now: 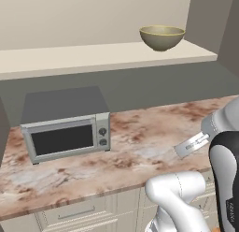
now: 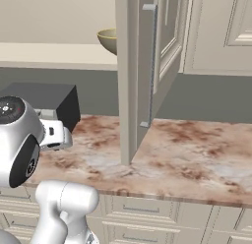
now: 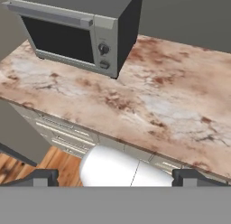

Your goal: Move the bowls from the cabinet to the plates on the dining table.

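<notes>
The small olive-tan bowl (image 1: 161, 37) sits on the far beige cabinet shelf (image 1: 84, 58), above the pink-brown stone worktop (image 1: 140, 142). The gripper (image 3: 115, 177) is spread wide, holding nothing, near the grey microwave (image 1: 65, 126).

One bowl (image 1: 161, 37) counted on cabinet shelf (image 1: 93, 55), olive-tan with yellowish rim; one toaster oven (image 1: 66, 124) counted on marbled counter (image 1: 140, 147), two knobs seen on its front; one open cabinet door (image 2: 142, 66) counted, one long bar handle (image 2: 150, 66) on it; several drawer fronts (image 2: 142, 208) seen below counter, exact number not countable
</notes>
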### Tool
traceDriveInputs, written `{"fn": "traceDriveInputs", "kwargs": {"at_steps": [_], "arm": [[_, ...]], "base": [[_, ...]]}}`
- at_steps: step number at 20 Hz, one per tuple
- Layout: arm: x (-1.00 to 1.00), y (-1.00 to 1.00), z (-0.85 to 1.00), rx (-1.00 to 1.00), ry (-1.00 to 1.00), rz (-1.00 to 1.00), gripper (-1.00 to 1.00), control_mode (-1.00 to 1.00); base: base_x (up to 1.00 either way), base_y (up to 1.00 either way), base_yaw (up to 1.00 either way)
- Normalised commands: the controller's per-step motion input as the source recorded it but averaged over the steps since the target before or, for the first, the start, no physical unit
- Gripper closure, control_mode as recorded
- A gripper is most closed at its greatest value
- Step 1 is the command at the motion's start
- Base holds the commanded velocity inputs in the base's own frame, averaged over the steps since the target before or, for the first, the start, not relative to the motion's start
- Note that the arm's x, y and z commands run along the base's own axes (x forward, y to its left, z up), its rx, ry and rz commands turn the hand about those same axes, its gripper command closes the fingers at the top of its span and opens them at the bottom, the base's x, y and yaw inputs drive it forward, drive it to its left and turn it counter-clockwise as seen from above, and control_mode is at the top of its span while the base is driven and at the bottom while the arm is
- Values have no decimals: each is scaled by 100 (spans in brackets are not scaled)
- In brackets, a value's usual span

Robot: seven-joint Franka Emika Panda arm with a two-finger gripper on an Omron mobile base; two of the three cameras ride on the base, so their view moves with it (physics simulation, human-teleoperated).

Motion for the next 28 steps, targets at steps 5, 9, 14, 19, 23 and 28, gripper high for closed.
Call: {"fn": "traceDriveInputs", "kwargs": {"at_steps": [5, 9, 14, 19, 23, 28], "arm": [[0, 0, 0, 0, 0, 0, -100, 100], [0, 0, 0, 0, 0, 0, -100, 100], [-6, 5, 1, 0, -2, 0, -100, -100], [-29, 1, 13, 2, -6, 0, -100, -100], [-43, 1, 20, 6, -9, -1, -100, -100], [-4, 14, 67, 0, 0, -4, -100, -100]], "base": [[0, 1, 0], [0, 1, 0], [0, 0, 0], [0, 0, 0], [0, 0, 0], [0, 0, 0]]}}
